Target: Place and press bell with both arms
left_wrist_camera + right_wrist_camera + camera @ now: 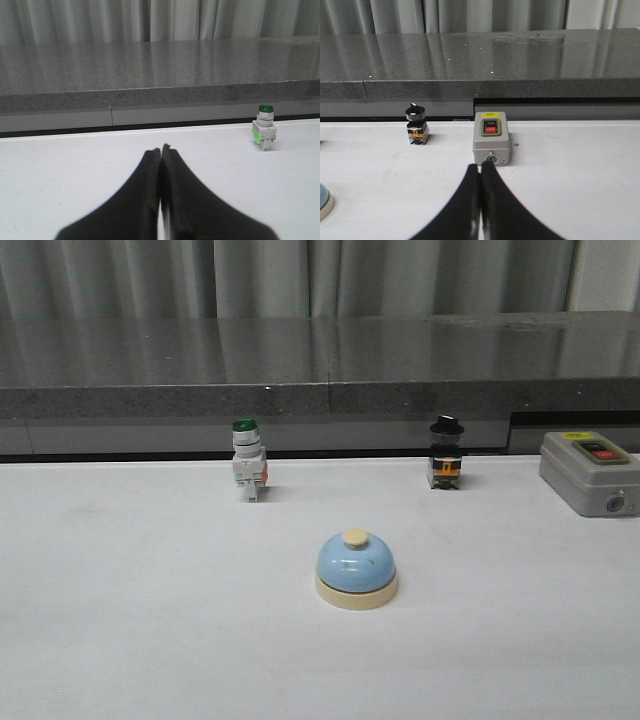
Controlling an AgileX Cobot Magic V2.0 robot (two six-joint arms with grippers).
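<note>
Front view: pale-blue domed bell with cream base and button [356,570] is sitting upright on the white table [120,620], centre, well forward of the green-capped push-button switch [248,459] and the black-knobbed selector switch [446,452]; the grey on/off switch box [588,472] is standing far right. Left gripper [161,150] is showing its black fingers pressed together, holding nothing. Right gripper [480,167] is likewise closed and empty, with the bell's edge [324,200] just peeking beside it. Scene is fitting either a bell awaiting placement or one already placed. Pressing well would mean descending vertically onto the cream button [355,537], centred, with light force.
</note>
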